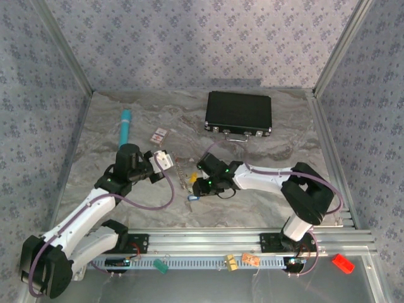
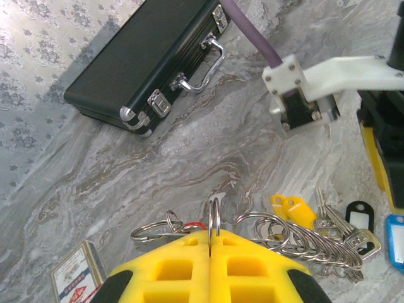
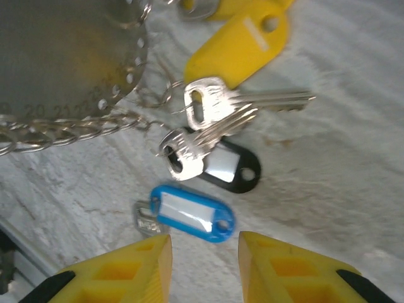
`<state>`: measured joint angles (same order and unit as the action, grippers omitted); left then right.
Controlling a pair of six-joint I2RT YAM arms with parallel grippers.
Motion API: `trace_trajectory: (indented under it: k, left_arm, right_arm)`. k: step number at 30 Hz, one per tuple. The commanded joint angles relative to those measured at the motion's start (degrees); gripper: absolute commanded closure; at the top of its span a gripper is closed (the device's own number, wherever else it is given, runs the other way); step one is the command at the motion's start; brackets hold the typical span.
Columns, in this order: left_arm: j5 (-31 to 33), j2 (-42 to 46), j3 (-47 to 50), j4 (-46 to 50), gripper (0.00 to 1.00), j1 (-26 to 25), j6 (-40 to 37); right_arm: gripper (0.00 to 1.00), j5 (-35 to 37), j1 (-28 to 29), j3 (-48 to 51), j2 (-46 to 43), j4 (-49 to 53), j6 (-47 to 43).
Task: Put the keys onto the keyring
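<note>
Tagged keys [image 3: 221, 117] lie flat beside the upright keyring [image 2: 214, 214].

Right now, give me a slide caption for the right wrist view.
Right gripper, jaws open, hovers short of the blue-tagged key; black-tagged key and yellow-tagged key lie beyond.

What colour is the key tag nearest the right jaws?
Blue: the key tag shows best in the right wrist view.

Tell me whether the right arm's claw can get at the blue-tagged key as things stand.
Probably yes. The right claw is open just short of the blue-tagged key, which lies flat on the table, with the black-tagged key beyond it. Nothing lies between claw and key.
</note>
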<state>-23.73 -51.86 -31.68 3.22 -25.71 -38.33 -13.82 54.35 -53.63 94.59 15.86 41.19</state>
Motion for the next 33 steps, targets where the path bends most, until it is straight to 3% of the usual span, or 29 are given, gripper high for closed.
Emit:
trace_trajectory:
  k: [1,19,26,33]
  left_arm:
    - [-0.95,1.22,0.19,-1.81,1.00,0.66,0.26]
    - [-2.29,-0.27,0.04,-2.26,1.00,1.02,0.90]
    - [-2.59,-0.70,-0.05,-2.43,1.00,1.12,0.99]
    - [-2.64,-1.08,-0.05,-2.51,1.00,1.28,0.97]
  right_arm:
    - [0.67,-1.10,1.65,-1.32,1.72,0.34,6.01]
    - [0.72,-3.67,2.13,-3.15,6.11,-2.79,7.54]
    - [0.67,1.31,3.90,-3.75,2.41,0.99,6.20]
    - [0.63,0.88,5.65,-7.36,6.08,2.84,4.18]
